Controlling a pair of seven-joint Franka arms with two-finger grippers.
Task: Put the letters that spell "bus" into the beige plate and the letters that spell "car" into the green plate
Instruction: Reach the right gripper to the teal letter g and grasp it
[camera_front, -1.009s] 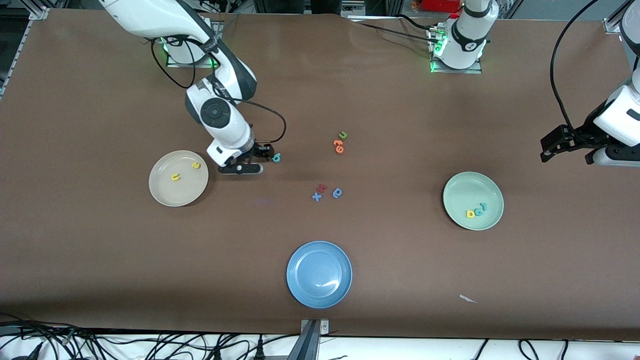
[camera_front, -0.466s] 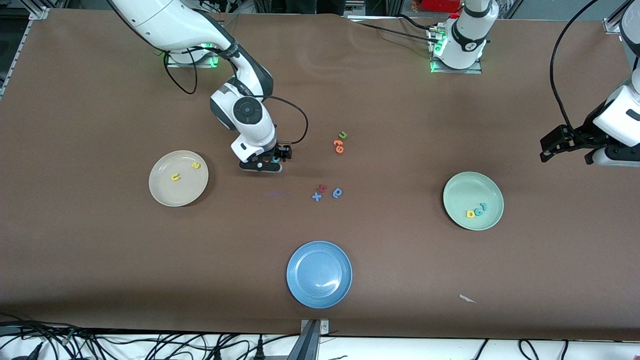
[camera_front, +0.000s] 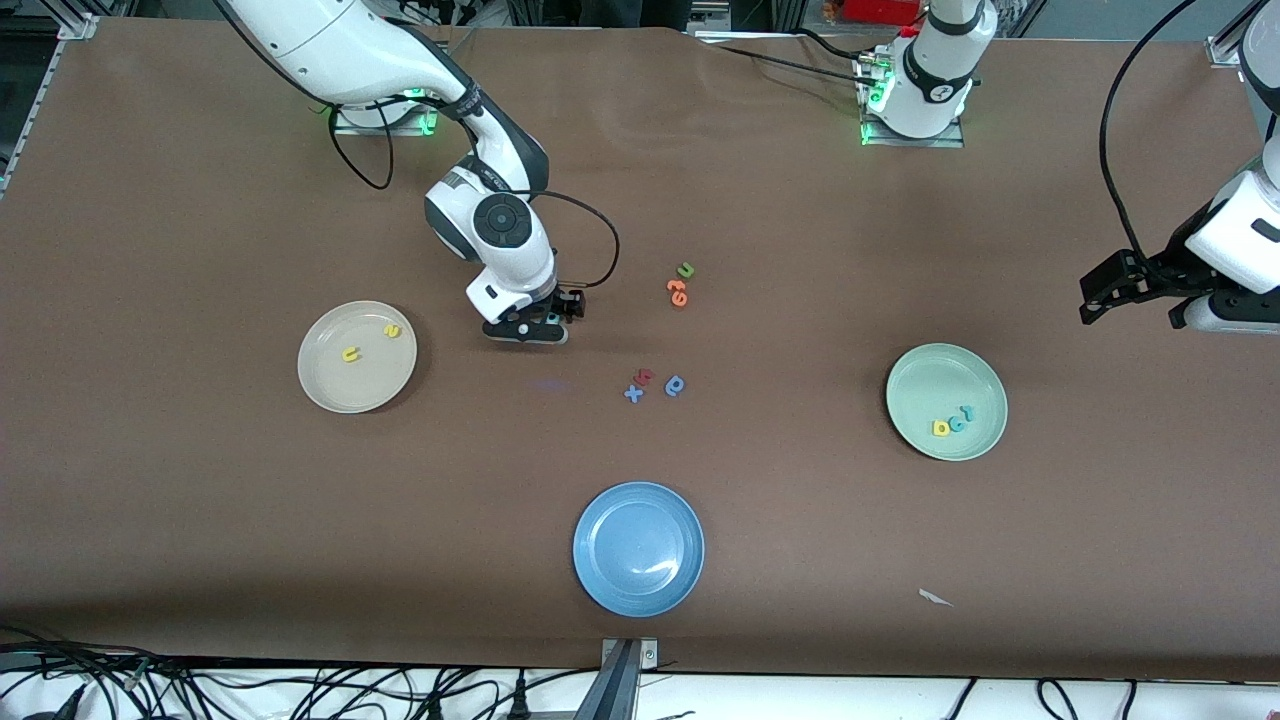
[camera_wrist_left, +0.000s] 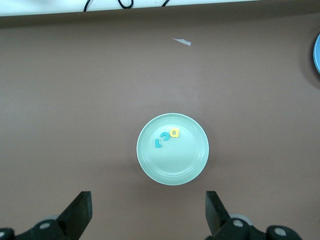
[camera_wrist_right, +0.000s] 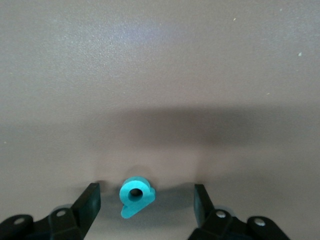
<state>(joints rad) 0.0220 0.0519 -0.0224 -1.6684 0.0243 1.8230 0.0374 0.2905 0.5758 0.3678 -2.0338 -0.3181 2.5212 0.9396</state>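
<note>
The teal "b" lies flat on the worktop, now bracketed by the right gripper, which has swung over from beside the beige plate; its spread fingers stand clear on either side. That plate holds the yellow "u" and yellow "s". The green plate holds the yellow "a", teal "c" and teal "r". The left gripper waits spread wide above it.

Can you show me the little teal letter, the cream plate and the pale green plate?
teal "b" (camera_wrist_right: 135, 196): right wrist view, its ring.
beige plate (camera_front: 330, 385): front view, bare floor.
green plate (camera_wrist_left: 185, 162): left wrist view, bare floor.
</note>
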